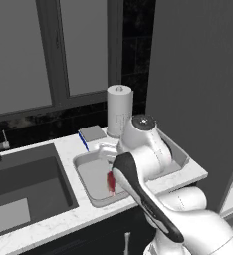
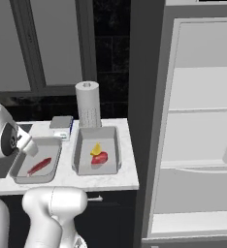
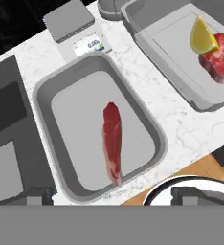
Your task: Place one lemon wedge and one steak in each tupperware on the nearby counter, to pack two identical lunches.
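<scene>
Open, empty jaws hang above a red raw steak lying lengthwise in the near shallow grey tray, which lacks a lemon wedge.

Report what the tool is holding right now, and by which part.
Nothing is held. The steak lies free in the left tupperware, below the tool's open fingertips.

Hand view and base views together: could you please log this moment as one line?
hand: open, above left tupperware | left tupperware: steak only | right tupperware: lemon wedge + steak
</scene>
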